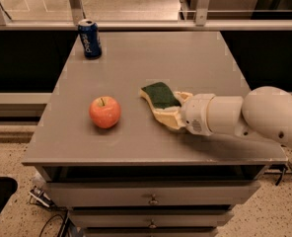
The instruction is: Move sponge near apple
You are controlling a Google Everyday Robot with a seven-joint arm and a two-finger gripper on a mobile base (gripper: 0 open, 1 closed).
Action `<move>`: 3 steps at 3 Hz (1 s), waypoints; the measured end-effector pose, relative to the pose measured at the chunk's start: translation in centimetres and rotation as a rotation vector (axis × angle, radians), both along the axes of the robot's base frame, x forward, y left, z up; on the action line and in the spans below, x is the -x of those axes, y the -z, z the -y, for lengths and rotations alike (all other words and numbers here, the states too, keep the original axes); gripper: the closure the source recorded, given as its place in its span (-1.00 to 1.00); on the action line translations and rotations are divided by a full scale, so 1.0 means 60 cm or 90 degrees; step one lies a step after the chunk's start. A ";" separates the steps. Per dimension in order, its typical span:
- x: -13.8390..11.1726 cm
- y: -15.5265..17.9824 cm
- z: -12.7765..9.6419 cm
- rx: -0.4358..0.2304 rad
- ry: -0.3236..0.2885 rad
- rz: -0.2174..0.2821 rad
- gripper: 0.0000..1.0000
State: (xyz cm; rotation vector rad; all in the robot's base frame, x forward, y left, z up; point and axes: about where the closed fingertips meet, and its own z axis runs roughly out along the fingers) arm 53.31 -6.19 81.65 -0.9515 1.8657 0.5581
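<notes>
The red-orange apple (105, 112) sits on the grey table (185, 58), left of centre near the front. The sponge (158, 94), dark green on top with a pale foam body, is low over the table just right of the apple, about an apple's width away. My gripper (166, 107) comes in from the right on a white arm (244, 116). Its cream fingers (168, 118) are opening around the sponge's right end. I cannot tell whether the sponge touches the tabletop.
A blue soda can (89, 38) stands upright at the table's back left corner. Drawers with small knobs (152, 200) sit under the tabletop. A metal rail and glass run behind the table.
</notes>
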 end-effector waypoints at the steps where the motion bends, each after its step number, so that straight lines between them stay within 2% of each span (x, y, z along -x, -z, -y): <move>1: 0.000 0.000 0.000 0.000 0.000 0.000 -0.30; 2: 0.000 0.000 0.000 0.000 0.000 0.000 -0.78; 3: 0.000 -0.002 0.000 0.000 0.000 0.000 -1.00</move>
